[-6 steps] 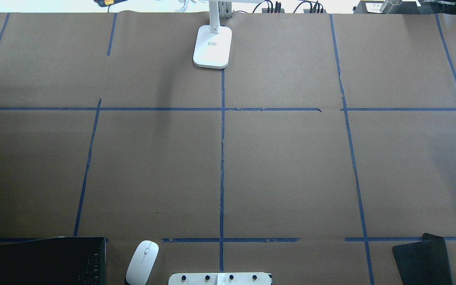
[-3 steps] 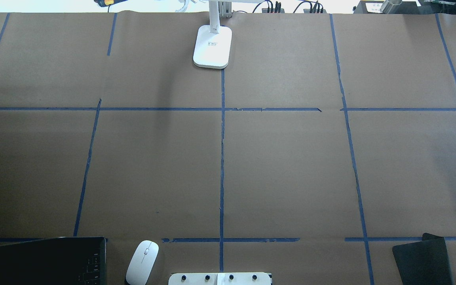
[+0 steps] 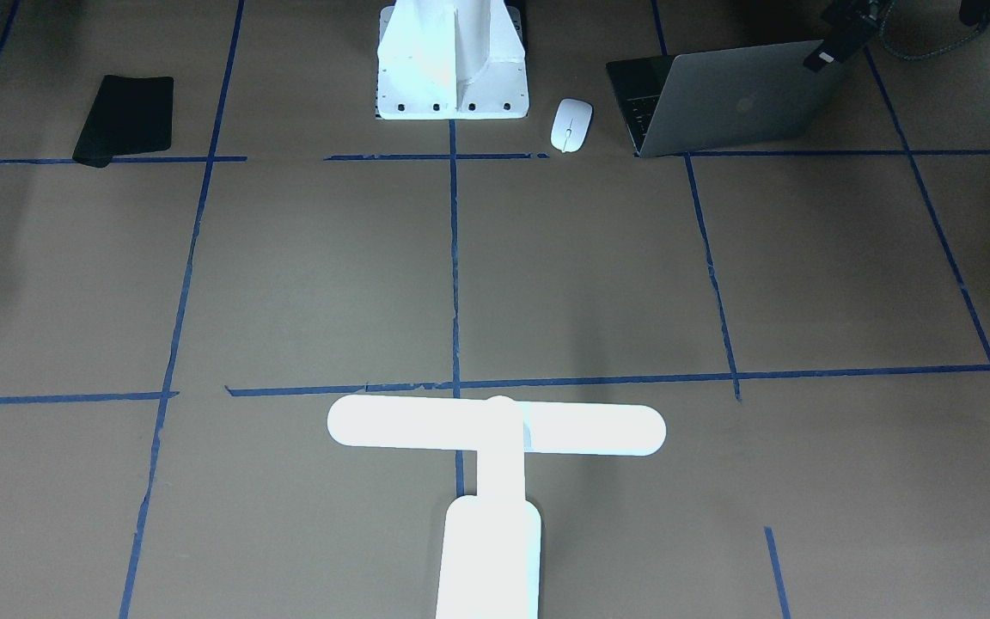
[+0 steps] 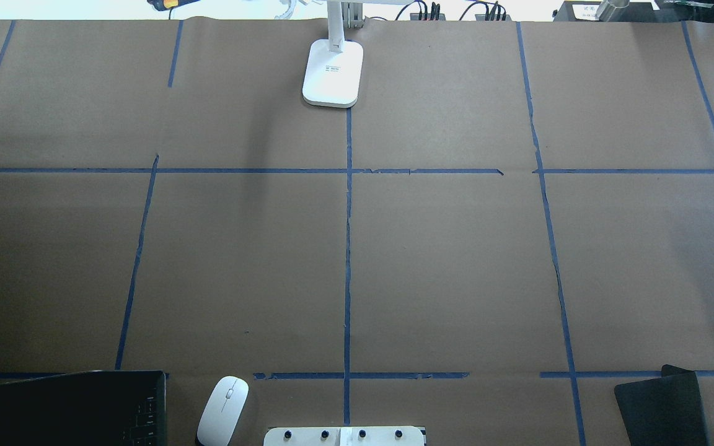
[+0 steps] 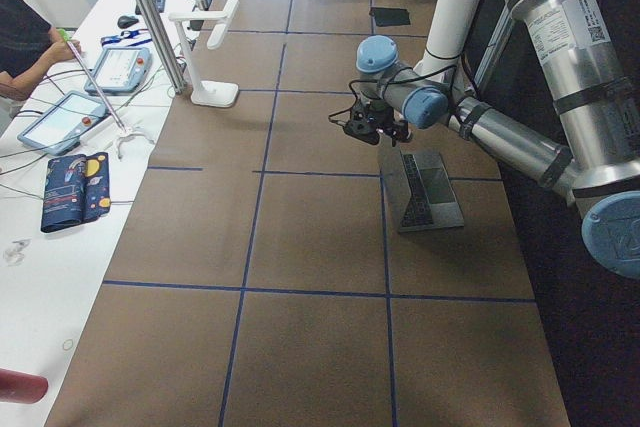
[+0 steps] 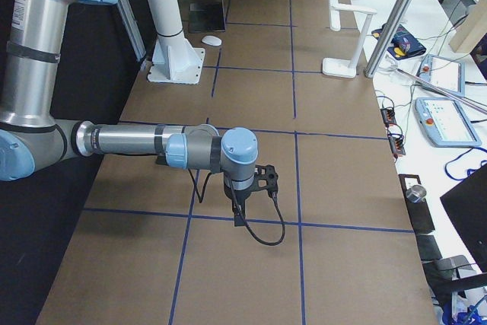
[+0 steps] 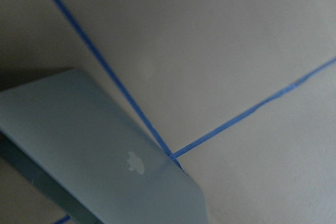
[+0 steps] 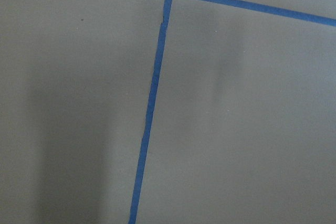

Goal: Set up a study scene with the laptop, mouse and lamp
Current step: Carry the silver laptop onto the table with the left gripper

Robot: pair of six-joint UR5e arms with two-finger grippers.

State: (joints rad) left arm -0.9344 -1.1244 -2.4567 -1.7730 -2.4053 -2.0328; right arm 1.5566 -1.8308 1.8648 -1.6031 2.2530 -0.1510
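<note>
By the table edge nearest the robot, laptop and mouse are laid; left gripper, right gripper: fingers spread fully open

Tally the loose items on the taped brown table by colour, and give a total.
White: 2, the mouse and the lamp.
Grey: 1, the laptop.
Black: 1, the mouse pad.
Total: 4.
</note>
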